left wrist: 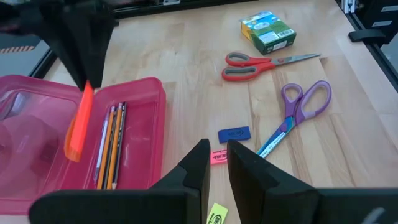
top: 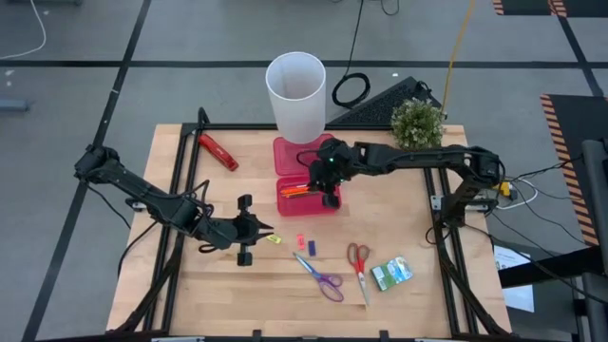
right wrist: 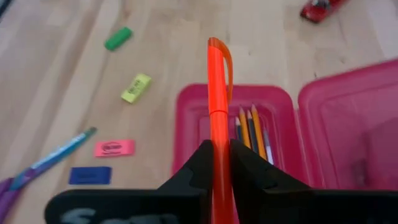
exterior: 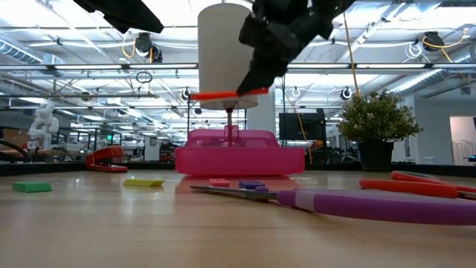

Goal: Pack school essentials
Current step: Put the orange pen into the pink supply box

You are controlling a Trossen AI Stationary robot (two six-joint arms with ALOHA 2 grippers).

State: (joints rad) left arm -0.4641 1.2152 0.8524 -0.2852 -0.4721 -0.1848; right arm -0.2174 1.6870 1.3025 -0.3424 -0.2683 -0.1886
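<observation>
An open pink case (top: 306, 205) lies at mid-table with several pencils (left wrist: 112, 143) in its tray. My right gripper (top: 328, 188) hangs over the tray, shut on an orange pen (exterior: 223, 94). My left gripper (top: 258, 231) is low over the table to the case's left, by a yellow eraser (top: 274, 238). It is open by a narrow gap with nothing in it. Pink (top: 300, 240) and blue (top: 312, 247) erasers, purple scissors (top: 323, 277), red scissors (top: 359, 261) and a green-white packet (top: 391, 274) lie flat on the near part of the table. My right gripper pinches the orange pen between its two fingers near one end (right wrist: 219, 146). The fingers slant down from the table's right. The pen runs on from them roughly level toward the table's left, its clip end (right wrist: 219, 53) free. It hangs clear above the tray and the pencils.
A tall white cup (top: 296, 87) stands right behind the case's lid (top: 302, 152). A red tool (top: 217, 150) lies at far left, a potted plant (top: 416, 122) at far right. A green eraser (right wrist: 118, 37) lies left of the yellow one.
</observation>
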